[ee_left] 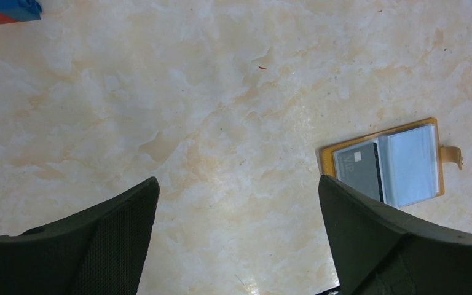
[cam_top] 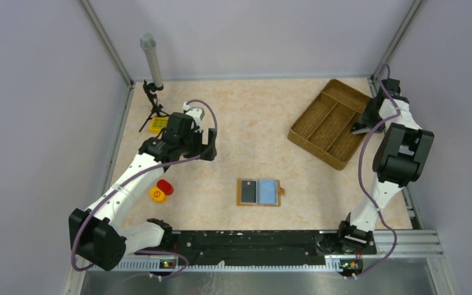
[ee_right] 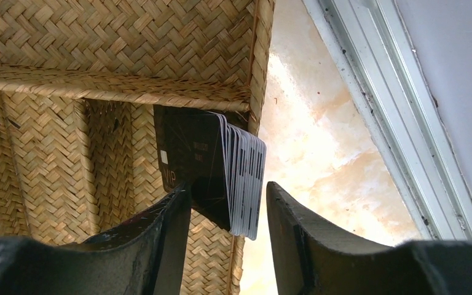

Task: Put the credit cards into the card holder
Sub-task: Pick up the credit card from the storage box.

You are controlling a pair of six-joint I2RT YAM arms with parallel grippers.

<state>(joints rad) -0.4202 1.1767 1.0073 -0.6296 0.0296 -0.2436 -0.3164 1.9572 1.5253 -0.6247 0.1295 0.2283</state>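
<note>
Seen from above, the right pincer [cam_top: 357,128] reaches into the right edge of a woven tray [cam_top: 319,126] at the far right of the surface [cam_top: 252,123]. The left pincer [cam_top: 209,147] hangs over bare marbled surface at the left. One card holder [cam_top: 259,192] lies open and flat near the front middle, with its long axis running left to right and its small tab [cam_top: 281,192] pointing right. It holds one dark card [cam_top: 248,192] on the left and empty, bluish clear sleeves [cam_top: 268,192] on the right. The card's long axis runs from near to far.

In the left wrist view, the two black textured fingers stand spread wide with nothing between them. The tan holder lies beyond the right finger, slightly tilted. The dark card reads "VIP", and the bluish part is clear glossy sleeve with no card in it. One corner of a toy block [ee_left: 6,9] shows at the upper left.

In the right wrist view, the fingers sit partly closed on either side of a stack of cards [ee_right: 221,172]. The stack stands on edge and leans in a corner compartment of the herringbone-woven tray, against a divider. Its front face is black and the white edges fan out behind it, too tightly packed to count. One finger meets the black face and a sliver of light shows at the other, so I cannot tell whether the stack is pinched.
</note>
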